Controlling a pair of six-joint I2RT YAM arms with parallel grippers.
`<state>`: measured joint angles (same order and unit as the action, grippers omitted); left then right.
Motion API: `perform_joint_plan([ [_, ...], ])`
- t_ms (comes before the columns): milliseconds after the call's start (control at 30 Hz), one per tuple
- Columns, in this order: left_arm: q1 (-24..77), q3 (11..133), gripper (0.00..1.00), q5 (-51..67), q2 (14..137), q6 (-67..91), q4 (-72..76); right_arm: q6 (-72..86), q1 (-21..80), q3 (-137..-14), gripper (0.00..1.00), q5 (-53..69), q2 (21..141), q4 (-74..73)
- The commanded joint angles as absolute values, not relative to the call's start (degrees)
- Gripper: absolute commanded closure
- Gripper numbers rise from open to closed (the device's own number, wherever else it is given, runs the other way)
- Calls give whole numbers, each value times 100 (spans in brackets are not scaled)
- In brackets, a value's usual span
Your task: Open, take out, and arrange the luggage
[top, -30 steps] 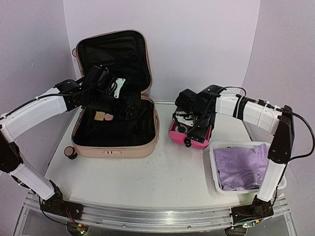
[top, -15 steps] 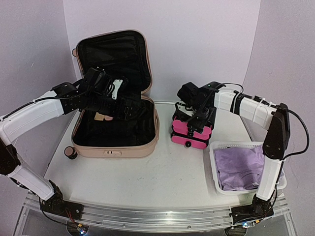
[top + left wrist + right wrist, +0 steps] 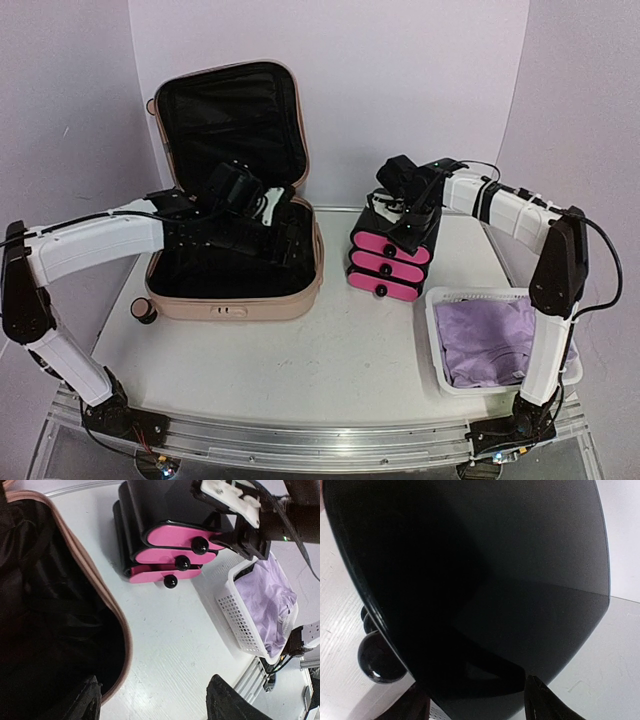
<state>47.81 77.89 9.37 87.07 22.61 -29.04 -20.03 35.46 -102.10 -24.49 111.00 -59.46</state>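
Observation:
The pale pink luggage (image 3: 235, 298) lies open at the left, its lid upright and its black lining showing. My left gripper (image 3: 287, 238) hangs open and empty over the luggage's right side. In the left wrist view its gripper (image 3: 157, 705) straddles the pink rim (image 3: 111, 615), with one fingertip over the lining and the other over the table. My right gripper (image 3: 405, 218) is open just above the black top of the black-and-pink drawer box (image 3: 388, 262). That top (image 3: 485, 570) fills the right wrist view beyond the gripper (image 3: 480, 705).
A white perforated basket (image 3: 437, 340) holding lilac cloth stands at the front right and also shows in the left wrist view (image 3: 235, 615). The drawer box (image 3: 165, 535) stands between the luggage and the basket. A luggage wheel (image 3: 145, 310) sticks out at the front left.
The drawer box went from tilted under my right gripper to standing upright with three pink drawers showing. My left gripper moved right across the luggage toward its right rim.

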Motion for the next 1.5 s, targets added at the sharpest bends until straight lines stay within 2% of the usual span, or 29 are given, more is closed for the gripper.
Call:
perform_joint_plan([
  [0,5279,7662,29,892,9127,2160,-1659,-1913,3421,-10162,39,-1807,11062,-5741],
  [167,5528,7809,35,843,10109,1737,-318,-1758,3404,-9962,42,-1527,11004,-5739],
  [300,5755,8535,35,322,11091,1247,214,-1671,3338,-9795,42,-1223,10942,-5740],
  [600,5810,9580,33,-610,12876,1626,1072,-1511,3201,-9661,44,-666,10793,-5745],
  [733,5835,9866,33,-896,13226,1760,1287,-1504,3191,-9659,45,-631,10773,-5742],
  [1033,5900,9890,46,-1141,13444,2111,1974,-1330,3182,-9653,49,-358,10765,-5739],
  [1233,5897,9735,43,-1119,13460,2215,2472,-1310,3183,-9653,49,-365,10726,-5739],
  [1467,5897,9922,50,-1216,13637,2219,2500,-1258,3182,-9692,50,-320,10671,-5752],
])
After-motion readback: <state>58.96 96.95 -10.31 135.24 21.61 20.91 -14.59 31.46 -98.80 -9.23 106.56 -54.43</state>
